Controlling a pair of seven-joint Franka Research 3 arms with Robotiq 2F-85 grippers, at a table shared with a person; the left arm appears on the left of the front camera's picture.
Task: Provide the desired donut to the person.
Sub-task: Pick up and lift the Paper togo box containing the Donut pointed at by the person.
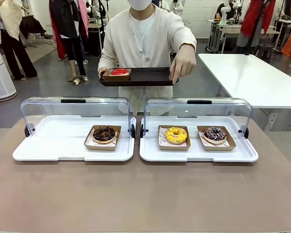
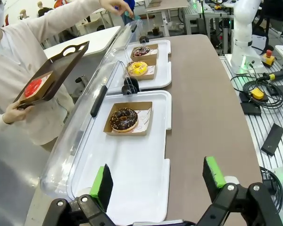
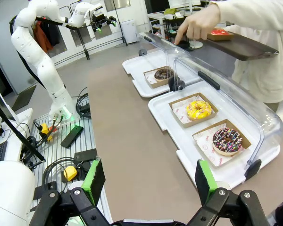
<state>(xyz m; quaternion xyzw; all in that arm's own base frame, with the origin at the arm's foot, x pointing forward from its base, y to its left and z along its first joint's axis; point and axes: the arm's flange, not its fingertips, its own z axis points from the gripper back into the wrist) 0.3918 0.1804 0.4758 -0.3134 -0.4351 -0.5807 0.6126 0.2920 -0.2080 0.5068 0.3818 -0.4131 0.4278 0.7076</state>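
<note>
The person [image 1: 145, 34] stands at the far side and holds a dark tray [image 1: 145, 77] that carries a red donut [image 1: 119, 72] in a brown box. Their other hand [image 1: 184, 62] reaches out above the right case's lid [image 1: 199, 109]. A chocolate donut [image 1: 104, 134] lies in the left case. A yellow donut [image 1: 176, 135] and a sprinkled dark donut [image 1: 214, 134] lie in the right case. My left gripper [image 2: 158, 174] is open above the near end of the left case [image 2: 132, 179]. My right gripper [image 3: 149, 172] is open over the brown table, short of the right case [image 3: 203, 155].
Both white cases have their clear lids raised on the far side, with black handles [image 1: 73, 101]. The brown table [image 1: 145, 194] is bare in front of the cases. A white table [image 1: 252, 77] stands behind on the right. Cables and small devices [image 3: 70, 136] lie beside my table.
</note>
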